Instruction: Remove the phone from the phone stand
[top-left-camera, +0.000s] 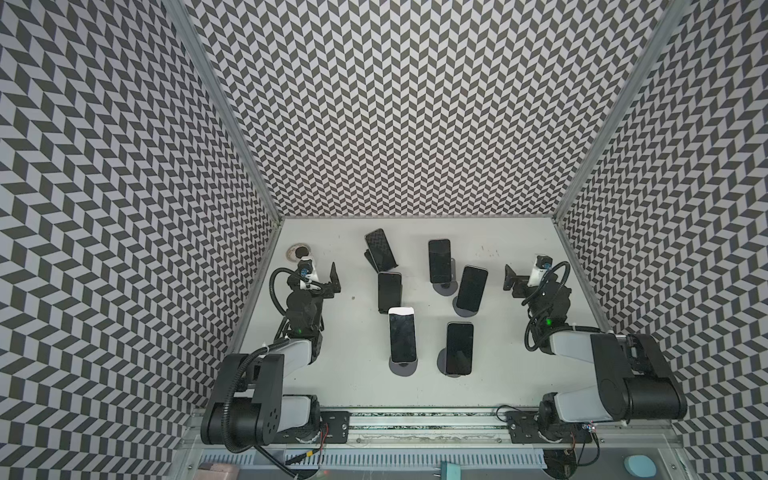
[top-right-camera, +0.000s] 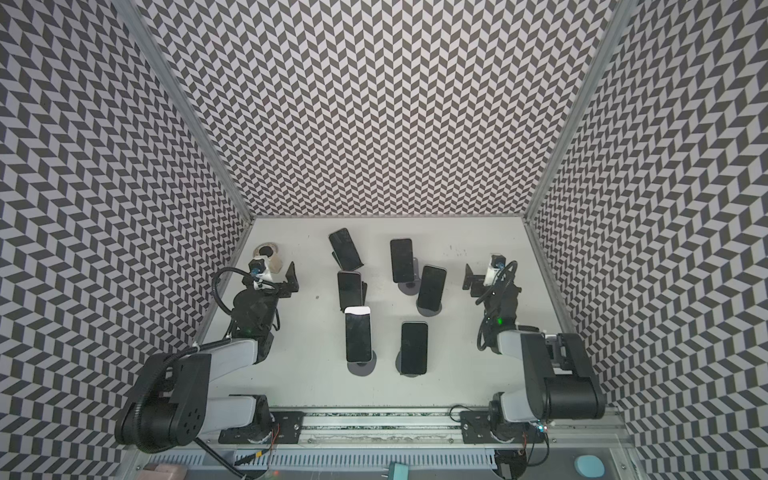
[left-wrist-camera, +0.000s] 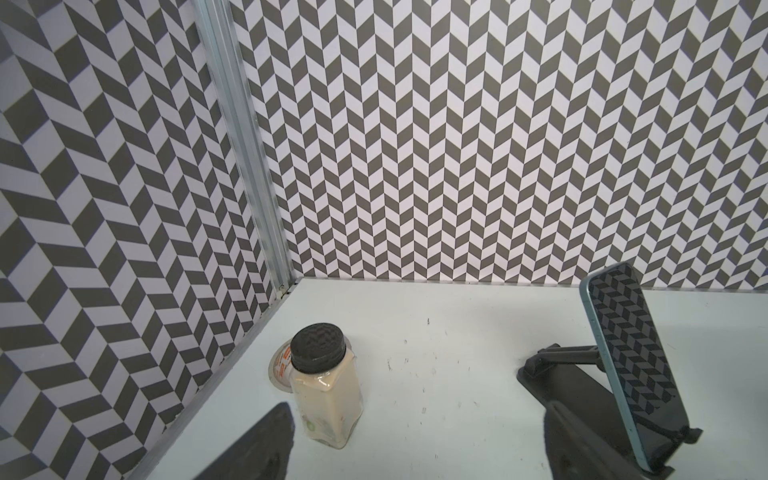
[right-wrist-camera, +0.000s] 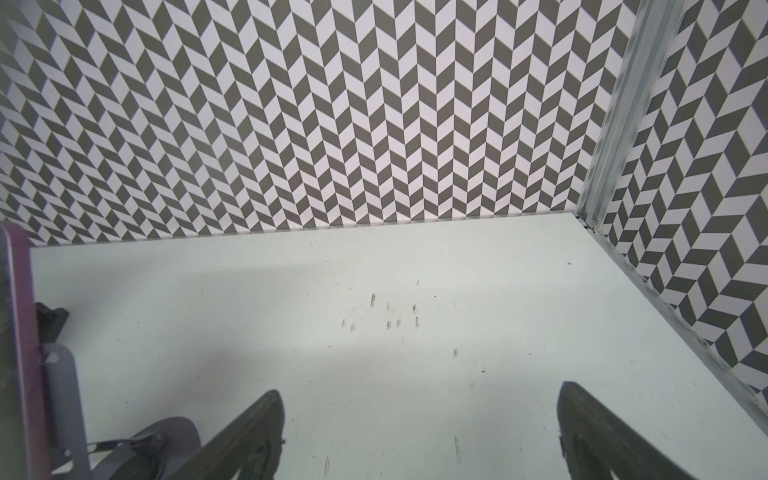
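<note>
Chevron walls box in a white tabletop (top-left-camera: 353, 386). Six phones (top-left-camera: 402, 338) lean on stands (top-left-camera: 403, 368) mid-tabletop, none lifted yet. Left tool (top-left-camera: 332, 282) and right tool (top-left-camera: 512, 284) flank them, spread wide and empty, probably ready to grab. Bottle (left-wrist-camera: 324, 390) sits in the far-left corner.

6 phones (top-right-camera: 358, 336) lean on stands (top-right-camera: 362, 368) in the middle of the white tabletop (top-right-camera: 457, 365), screens dark. The left gripper (top-right-camera: 282, 277) hangs near the far left corner, just beside a small bottle (top-right-camera: 276, 262). The right gripper (top-right-camera: 481, 279) hangs right of the phones, clear of them.
</note>
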